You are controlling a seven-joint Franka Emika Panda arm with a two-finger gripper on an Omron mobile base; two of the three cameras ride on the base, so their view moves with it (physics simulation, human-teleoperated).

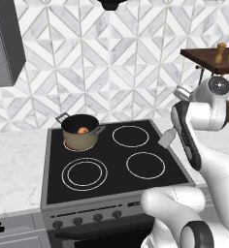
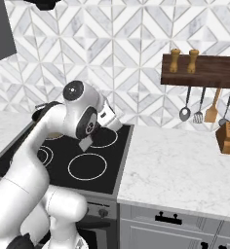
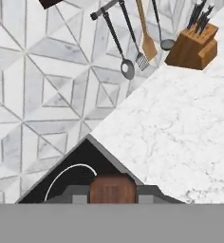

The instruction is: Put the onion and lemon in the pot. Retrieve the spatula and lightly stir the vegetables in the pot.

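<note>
my jaws are clenched on the spatula [image 3: 112, 189]: in the hand view its reddish-brown handle sits right between my finger tips, and in the left base view its flat grey blade pokes out just past my wrist, over the right edge of the stove [image 1: 87, 189]. my gripper [image 2: 107, 118] is raised above the back right of the cooktop, near the seam where the black glass meets the marble surface [image 2: 185, 165].

the pot [image 1: 80, 131] sits on the back left burner, well apart from where i hold the tool. i can see the orange-brown onion [image 1: 83, 130] inside it; a hint of something paler lies beside it, but i cannot tell from here whether that is the lemon.

my read is that the fetching is done and the stirring is what is left. the risks i see from here: the spatula is long and i grip it by the handle, so a fast swing across the stove could let it twist or slip in my hold. coming in too low, the blade could catch the pot's dark rim or a side handle and shove the pot off its burner. stirring too hard could flick the small round onion out over the rim.
</note>
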